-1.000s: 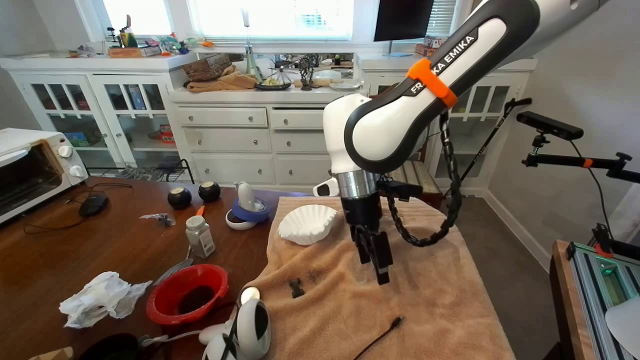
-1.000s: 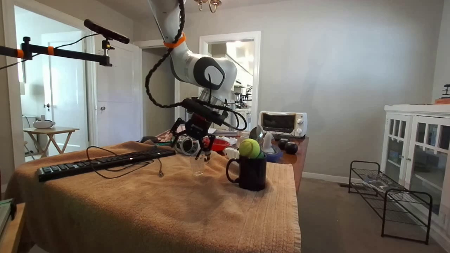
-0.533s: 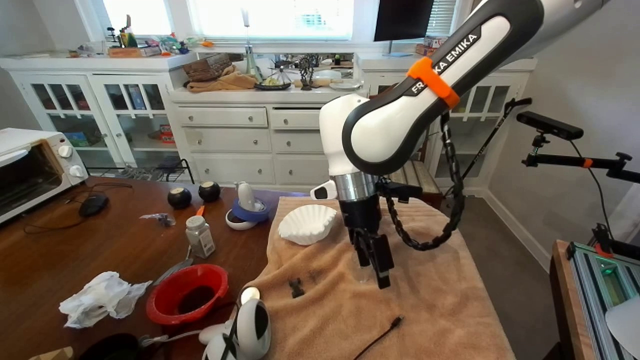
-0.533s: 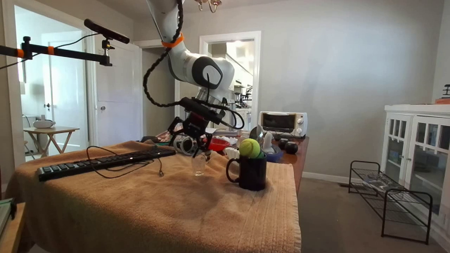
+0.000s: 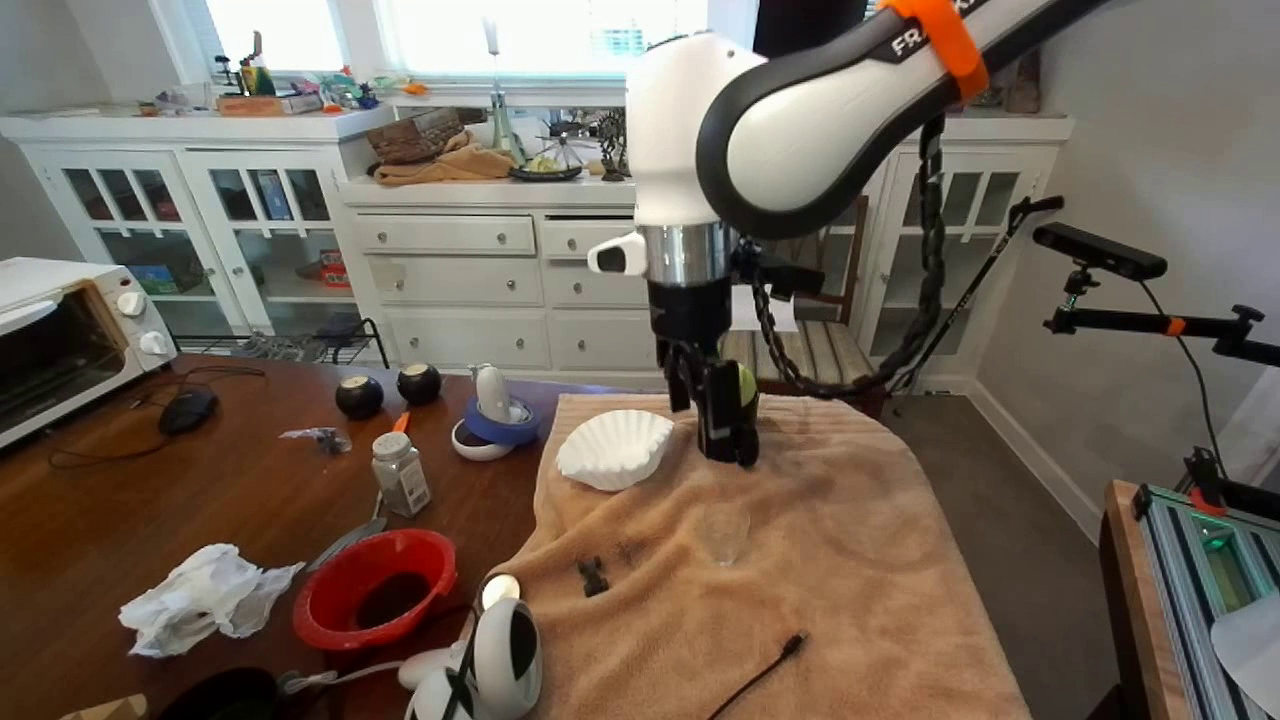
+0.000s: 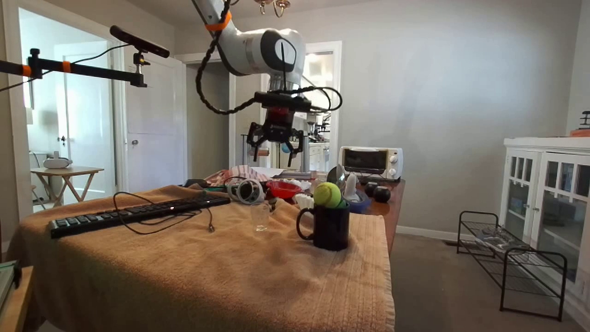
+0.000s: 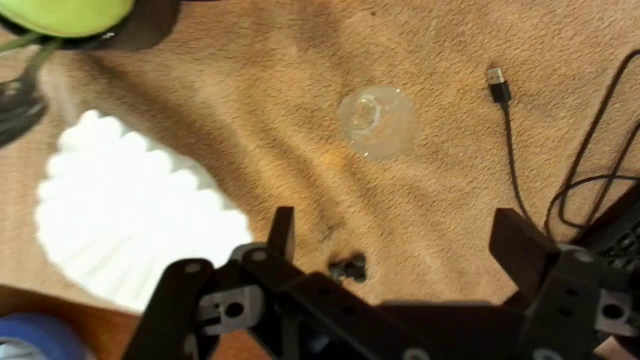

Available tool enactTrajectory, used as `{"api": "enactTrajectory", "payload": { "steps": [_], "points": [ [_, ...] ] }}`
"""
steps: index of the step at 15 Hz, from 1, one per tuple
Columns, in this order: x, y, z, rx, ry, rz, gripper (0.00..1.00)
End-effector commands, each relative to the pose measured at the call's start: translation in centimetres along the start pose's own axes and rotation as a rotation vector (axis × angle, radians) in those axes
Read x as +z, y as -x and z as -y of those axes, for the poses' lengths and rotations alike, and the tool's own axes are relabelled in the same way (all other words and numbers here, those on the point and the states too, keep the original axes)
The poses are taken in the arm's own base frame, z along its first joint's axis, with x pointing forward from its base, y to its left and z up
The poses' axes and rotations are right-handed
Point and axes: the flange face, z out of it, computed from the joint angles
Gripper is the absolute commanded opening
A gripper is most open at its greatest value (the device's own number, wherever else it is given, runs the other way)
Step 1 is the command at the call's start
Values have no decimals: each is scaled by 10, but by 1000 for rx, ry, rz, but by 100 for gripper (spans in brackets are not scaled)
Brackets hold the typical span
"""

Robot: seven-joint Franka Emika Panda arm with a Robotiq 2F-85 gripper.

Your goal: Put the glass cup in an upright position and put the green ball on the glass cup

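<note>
One glass (image 6: 260, 216) stands upright on the towel (image 5: 860, 610) spread over the desk (image 5: 250, 480). Apart from it, we see the ball (image 6: 327, 194) resting in the mouth of the mug (image 6: 333, 229). Above the towel hangs the tool (image 6: 273, 161), released, its fingers (image 7: 520, 247) wide apart. In the wrist view we find the dish (image 7: 135, 205) to the left of the glass and the keyboard (image 7: 622, 242) at the right edge.

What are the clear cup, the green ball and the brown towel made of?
The clear cup looks like smooth glass, see-through with bright glints, though it could be plastic.
The green ball may be felt or rubber: its surface looks matte in an exterior view.
The brown towel seems soft cloth: it looks fuzzy and folds into wrinkles.
</note>
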Motion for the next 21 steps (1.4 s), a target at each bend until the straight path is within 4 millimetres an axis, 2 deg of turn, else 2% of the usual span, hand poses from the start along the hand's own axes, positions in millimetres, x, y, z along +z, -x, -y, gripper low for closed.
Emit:
{"api": "enactTrajectory", "payload": {
  "steps": [1,4,6,8,10,12,13,16,21],
  "points": [
    [-55,29,-16,121,130,-95,100],
    [-100,65,-27,255,204,-165,100],
    [-118,85,-30,349,257,-188,100],
    [-127,102,-32,438,314,-197,100],
    [-126,117,-32,531,365,-193,100],
    [-117,133,-35,628,406,-186,100],
    [-129,116,-40,553,363,-180,100],
    [-127,119,-40,562,368,-178,100],
    [-91,124,-68,649,335,-170,100]
  ]
}}
